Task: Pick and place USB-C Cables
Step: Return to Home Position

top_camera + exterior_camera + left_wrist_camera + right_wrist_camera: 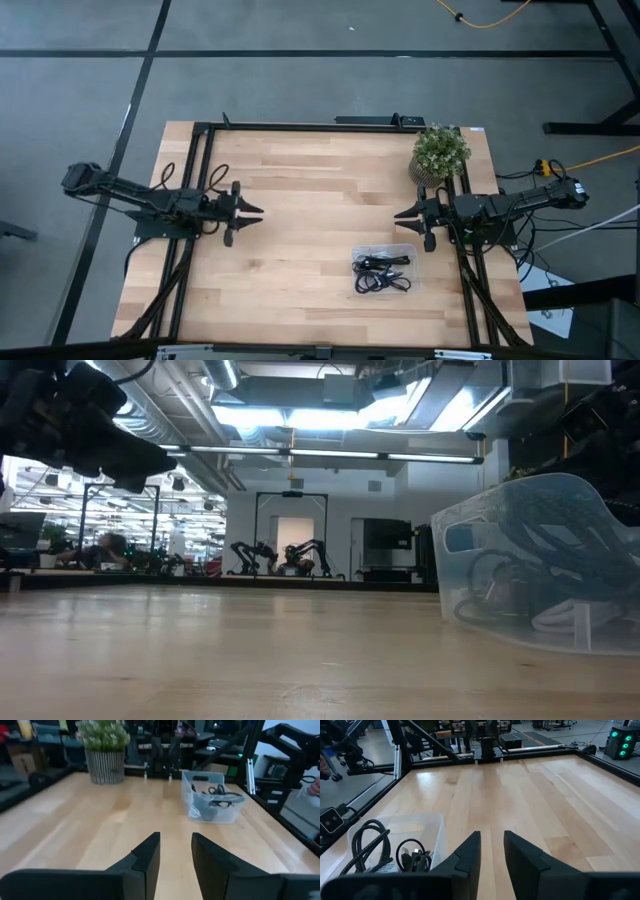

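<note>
The USB-C cables [382, 275] are black bundles lying inside a clear plastic bin [385, 248] near the table's near-right part. They also show in the left wrist view [220, 795], the right wrist view [375, 845] and the low view [530, 560], where a pale one [560, 620] lies at the bin's floor. My left gripper [262, 211] [176, 836] hovers open over the table's left side, pointing right. My right gripper [396, 214] [492, 834] hovers open at the right side, just beyond the bin, pointing left. Neither touches anything.
A potted plant [440, 152] in a ribbed pot stands at the far-right corner, close behind my right arm. Black frame rails [300, 125] run along the table's far and side edges. Bare wood [320, 190] lies between the two grippers.
</note>
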`<action>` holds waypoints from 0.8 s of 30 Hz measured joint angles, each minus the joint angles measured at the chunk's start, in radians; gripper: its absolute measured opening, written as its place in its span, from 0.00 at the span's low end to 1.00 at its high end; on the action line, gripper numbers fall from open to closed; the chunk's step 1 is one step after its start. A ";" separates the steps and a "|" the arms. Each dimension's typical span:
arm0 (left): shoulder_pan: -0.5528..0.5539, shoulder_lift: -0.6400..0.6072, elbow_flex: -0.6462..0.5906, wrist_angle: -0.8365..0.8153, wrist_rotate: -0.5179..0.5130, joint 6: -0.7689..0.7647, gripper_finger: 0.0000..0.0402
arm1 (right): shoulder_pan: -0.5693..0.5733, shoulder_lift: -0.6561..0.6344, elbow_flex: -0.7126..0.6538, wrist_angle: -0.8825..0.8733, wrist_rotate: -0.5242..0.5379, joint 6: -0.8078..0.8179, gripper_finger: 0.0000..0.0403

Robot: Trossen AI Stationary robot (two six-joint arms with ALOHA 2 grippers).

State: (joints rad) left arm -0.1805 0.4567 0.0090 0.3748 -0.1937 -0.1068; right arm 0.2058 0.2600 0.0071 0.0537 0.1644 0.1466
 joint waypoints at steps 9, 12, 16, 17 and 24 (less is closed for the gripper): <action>0.088 -0.048 -0.001 -0.168 -0.048 -0.072 0.26 | 0.000 0.000 0.000 0.000 0.000 -0.011 0.22; 0.112 -0.048 -0.001 -0.162 -0.026 -0.063 0.26 | 0.000 0.000 0.000 0.000 0.000 -0.018 0.22; 0.125 -0.048 -0.001 -0.163 -0.023 -0.059 0.26 | 0.000 0.000 0.000 0.000 0.000 -0.020 0.22; 0.124 -0.048 -0.001 -0.163 -0.023 -0.059 0.26 | 0.000 0.000 0.000 0.000 0.000 -0.020 0.22; 0.099 -0.047 -0.001 -0.158 -0.033 -0.072 0.26 | 0.000 0.000 0.000 0.000 0.000 -0.020 0.22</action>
State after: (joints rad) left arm -0.0817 0.4099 0.0082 0.2169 -0.2268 -0.1791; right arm 0.2058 0.2600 0.0071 0.0536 0.1646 0.1268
